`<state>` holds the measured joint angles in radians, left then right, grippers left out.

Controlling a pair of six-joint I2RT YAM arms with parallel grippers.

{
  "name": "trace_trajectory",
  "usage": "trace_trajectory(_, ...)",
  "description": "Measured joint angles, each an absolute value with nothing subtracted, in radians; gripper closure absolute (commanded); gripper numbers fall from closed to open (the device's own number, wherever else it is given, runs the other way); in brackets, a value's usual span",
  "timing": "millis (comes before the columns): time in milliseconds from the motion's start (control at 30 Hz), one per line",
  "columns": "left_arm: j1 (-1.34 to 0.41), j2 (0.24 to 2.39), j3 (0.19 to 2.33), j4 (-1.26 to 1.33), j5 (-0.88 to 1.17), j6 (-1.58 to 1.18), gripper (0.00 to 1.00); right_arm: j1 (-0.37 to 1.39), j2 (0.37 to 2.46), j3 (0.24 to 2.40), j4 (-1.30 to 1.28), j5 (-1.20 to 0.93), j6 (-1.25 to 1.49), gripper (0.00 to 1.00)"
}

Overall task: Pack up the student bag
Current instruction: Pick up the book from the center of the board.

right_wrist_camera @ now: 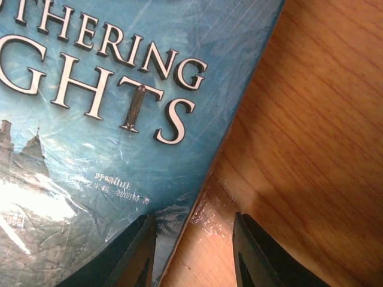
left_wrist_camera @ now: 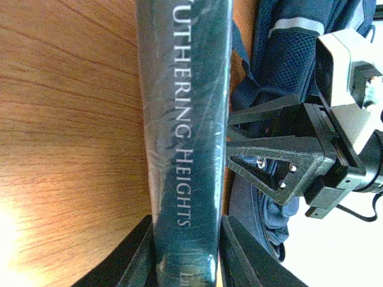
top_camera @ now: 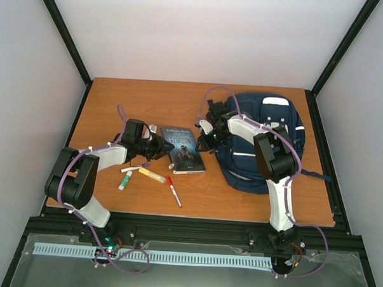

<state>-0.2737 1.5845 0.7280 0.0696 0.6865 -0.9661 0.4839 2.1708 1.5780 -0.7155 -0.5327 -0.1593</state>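
A teal book, "Wuthering Heights", lies mid-table between both arms. The student bag, navy with white patches, lies at the back right, partly hidden under the right arm. My left gripper reaches the book from the left. In the left wrist view its fingers press both sides of the book's spine, with the student bag beyond. My right gripper is at the book's right edge. It stands open, one finger over the cover, the other over bare wood.
Near the front left lie a white-and-green glue stick, a yellow marker, a red-capped pen and a white pen. A black frame borders the wooden table. My right gripper's black finger mount shows close beside the book.
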Motion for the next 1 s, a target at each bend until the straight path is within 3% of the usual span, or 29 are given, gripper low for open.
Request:
trace_trajectory(333, -0.277, 1.567, 0.73, 0.041, 0.68, -0.968, 0.99, 0.484, 2.17, 1.577, -0.711, -0.532, -0.158, 0.61)
trace_trajectory(567, -0.292, 1.542, 0.794, -0.063, 0.677, -0.92, 0.99, 0.465, 2.088, 1.544, -0.725, -0.481, -0.137, 0.5)
trace_trajectory(1000, -0.443, 1.312, 0.977, -0.277, 0.715, -0.648, 0.99, 0.199, 1.448, 1.539, -0.85, -0.616, -0.34, 0.23)
